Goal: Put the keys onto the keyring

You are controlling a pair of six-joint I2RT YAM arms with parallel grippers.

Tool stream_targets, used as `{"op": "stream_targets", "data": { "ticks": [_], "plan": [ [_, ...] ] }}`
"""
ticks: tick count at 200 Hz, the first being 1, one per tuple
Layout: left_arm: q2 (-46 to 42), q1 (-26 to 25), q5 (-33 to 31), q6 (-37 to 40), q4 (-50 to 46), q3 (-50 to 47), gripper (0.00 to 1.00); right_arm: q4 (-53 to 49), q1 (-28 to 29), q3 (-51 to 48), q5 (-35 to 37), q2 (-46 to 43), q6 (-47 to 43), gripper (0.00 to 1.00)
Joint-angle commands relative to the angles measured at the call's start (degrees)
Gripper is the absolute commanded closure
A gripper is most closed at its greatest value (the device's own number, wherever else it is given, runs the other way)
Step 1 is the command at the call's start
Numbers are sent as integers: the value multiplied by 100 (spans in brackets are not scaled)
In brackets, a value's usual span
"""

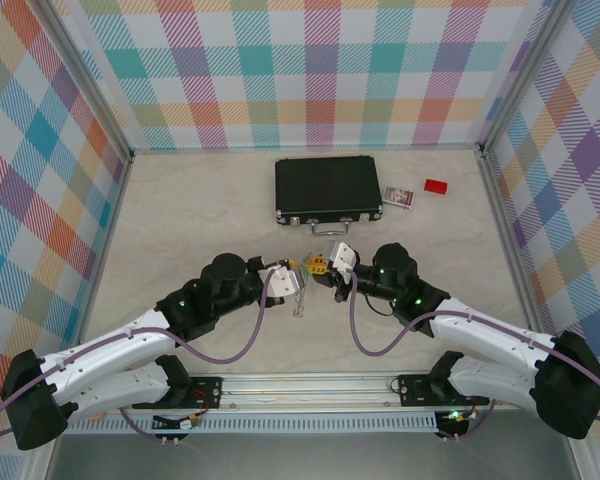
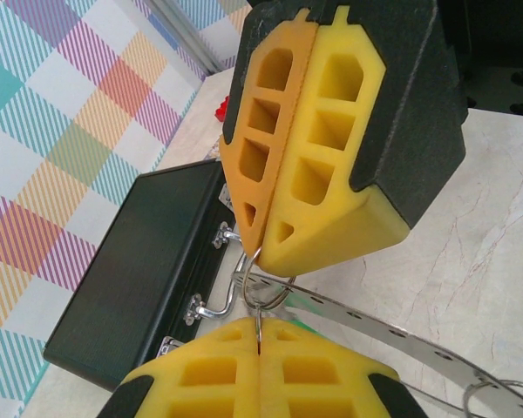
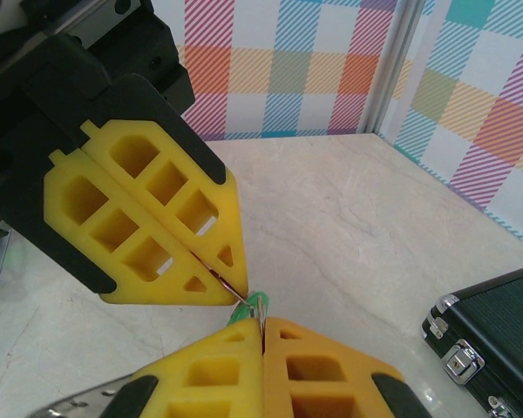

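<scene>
The left fingers (image 2: 200, 379) pinch the keyring (image 2: 375, 324). The right fingers (image 3: 327, 370) pinch a green key (image 3: 255, 305), tip to tip above the bench (image 3: 357, 226). I think this is the threading step. Next, the key must slide on gently.

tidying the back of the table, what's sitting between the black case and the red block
A small white card lies between the case and the red block; the top view shows it.

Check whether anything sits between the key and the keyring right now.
Nothing visible does. The left tool and right tool are both shut, tip to tip, with the green key and a thin wire loop held at their tips; the flat keyring runs right past that loop. The black case lies behind, clear of it.
</scene>
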Motion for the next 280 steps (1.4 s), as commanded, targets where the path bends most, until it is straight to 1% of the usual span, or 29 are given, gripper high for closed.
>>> {"op": "stream_targets", "data": {
  "ticks": [1,47,100,127,232,280],
  "plan": [
    [8,37,32,14,130,-61,100,331,50,-52,-76,-79,-105,100],
    [-20,39,-91,-85,279,-102,100,327,61,-60,-157,-72,-125,100],
    [1,39,-43,-86,183,-93,100,361,67,-76,-134,-97,-123,100],
    [36,38,133,-84,74,-59,100,366,67,-82,-126,-97,-123,100],
    [191,35,452,-158,-72,12,100,408,76,-95,-73,-118,-106,100],
    [176,33,569,-215,-133,7,100,414,77,-104,103,-136,-88,100]
  ]
}}
